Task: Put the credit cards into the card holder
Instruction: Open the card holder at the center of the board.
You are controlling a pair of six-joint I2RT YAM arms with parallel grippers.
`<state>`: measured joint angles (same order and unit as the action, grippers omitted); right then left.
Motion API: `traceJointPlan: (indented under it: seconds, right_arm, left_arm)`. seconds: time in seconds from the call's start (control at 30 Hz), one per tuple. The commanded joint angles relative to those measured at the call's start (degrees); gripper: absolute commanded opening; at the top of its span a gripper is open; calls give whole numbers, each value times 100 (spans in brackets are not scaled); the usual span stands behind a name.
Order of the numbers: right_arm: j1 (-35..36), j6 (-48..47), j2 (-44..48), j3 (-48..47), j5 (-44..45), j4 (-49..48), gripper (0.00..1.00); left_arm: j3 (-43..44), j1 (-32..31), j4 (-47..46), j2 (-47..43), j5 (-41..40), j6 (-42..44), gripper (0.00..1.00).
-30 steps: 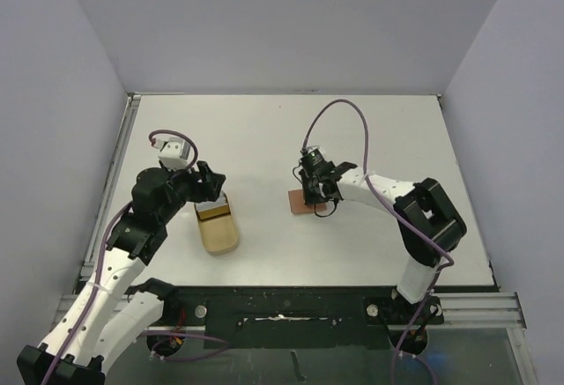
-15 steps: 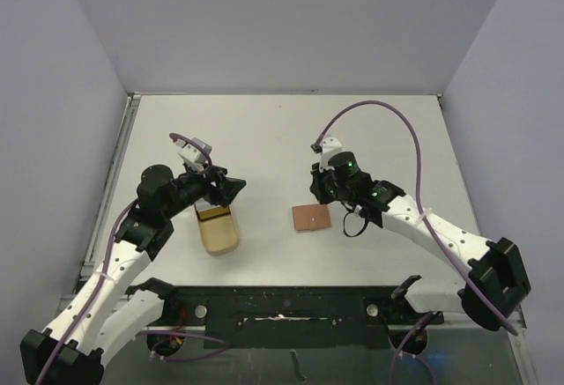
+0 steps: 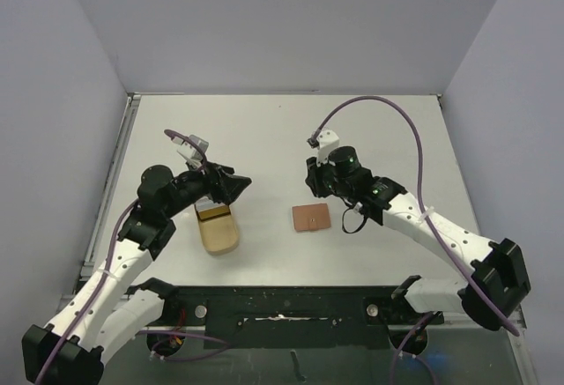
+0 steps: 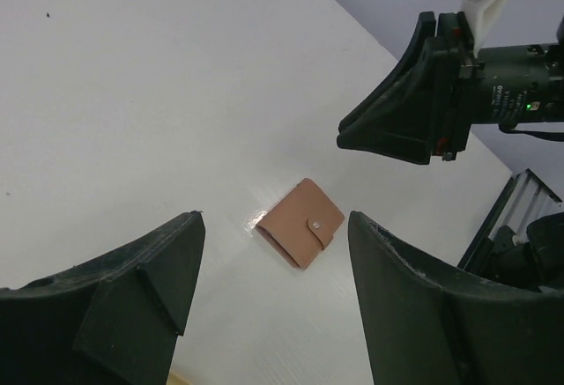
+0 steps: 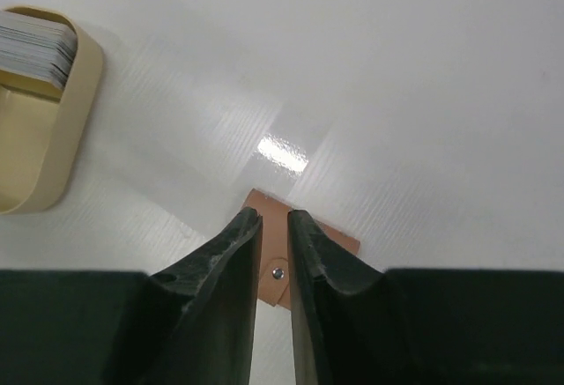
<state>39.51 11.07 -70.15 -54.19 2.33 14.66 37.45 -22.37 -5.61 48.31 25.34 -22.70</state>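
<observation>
The reddish-brown card holder (image 3: 310, 218) lies shut and flat on the white table, its tab snapped. My right gripper (image 3: 320, 189) hovers just behind it, shut to a narrow slit and empty. In the right wrist view the holder (image 5: 310, 231) shows past the fingertips (image 5: 249, 224). My left gripper (image 3: 236, 186) is open and empty above the table, left of the holder and facing it (image 4: 300, 233). A gold card with a dark stripe (image 3: 211, 213) lies in the pale tan case (image 3: 218, 237). Grey-white cards (image 5: 35, 46) are stacked in it. The light blue card is not visible.
The pale tan case (image 5: 53, 147) with one rounded end sits at front left, under my left arm. Lilac walls close the back and both sides. A black rail (image 3: 282, 301) runs along the near edge. My right gripper also shows in the left wrist view (image 4: 414, 112).
My right arm has pulled back off the card holder, which now lies uncovered and slightly nearer. My left gripper has swung right, from over the tan case toward the middle.
</observation>
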Motion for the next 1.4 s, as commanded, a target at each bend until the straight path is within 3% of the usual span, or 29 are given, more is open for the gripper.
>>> traceJointPlan:
  seconds: [0.0,0.33,0.57,0.87,0.97,1.23,1.37]
  right_arm:
    - [46,1595,-519,-255,786,665,22]
    - [480,3322,-1555,-324,1174,1213,39]
    - [767,3840,-2033,-373,1685,1582,40]
    - [927,3773,-2683,-214,2056,1466,41]
    - [951,3654,-2771,-144,2196,1429,36]
    - [945,2929,-2506,55,2549,1233,1]
    - [945,2444,-2177,163,2695,1038,0]
  left_arm:
    - [43,-22,302,-352,-321,695,65]
    - [-232,-22,633,-875,-791,920,65]
    - [-294,-22,779,-1114,-991,946,65]
    - [-434,-22,719,-1258,-1093,784,65]
    - [-440,-22,728,-1253,-1102,776,65]
    - [-374,-22,871,-1167,-1123,774,65]
    - [-301,-22,953,-1031,-1131,788,65]
